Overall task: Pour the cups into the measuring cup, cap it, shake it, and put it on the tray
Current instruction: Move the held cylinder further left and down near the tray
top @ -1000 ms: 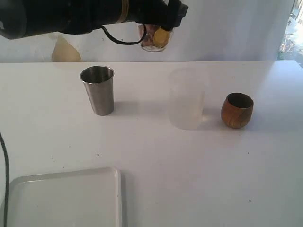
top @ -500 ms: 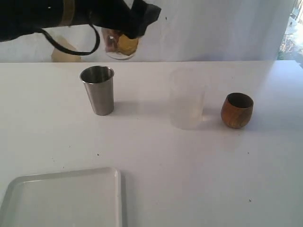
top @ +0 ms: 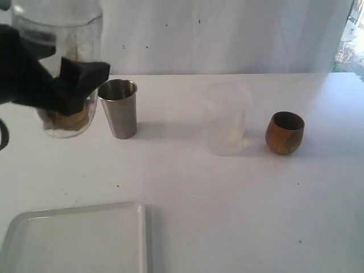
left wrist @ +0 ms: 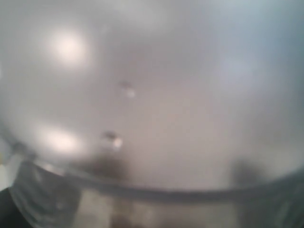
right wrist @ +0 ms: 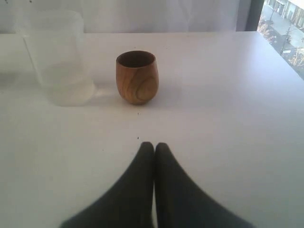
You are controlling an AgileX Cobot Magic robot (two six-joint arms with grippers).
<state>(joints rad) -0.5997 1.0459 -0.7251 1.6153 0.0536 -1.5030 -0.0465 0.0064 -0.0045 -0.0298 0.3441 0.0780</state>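
From the near side we look down across the table point(top: 239, 193) toward the far wall point(top: 227, 34); the right wrist camera, low, shares the wooden cup point(right wrist: 136, 77) — the left is blurred, too close.

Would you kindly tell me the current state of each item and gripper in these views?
measuring cup: upright, gripped, brownish contents at its bottom.
left gripper: jaws closed on the measuring cup.
right gripper: jaws shut, empty.
steel tumbler: upright on the table, untouched.
wooden cup: upright on the table, untouched.
frosted cup: upright between them, untouched.
tray: flat on the table, nothing on its visible part.
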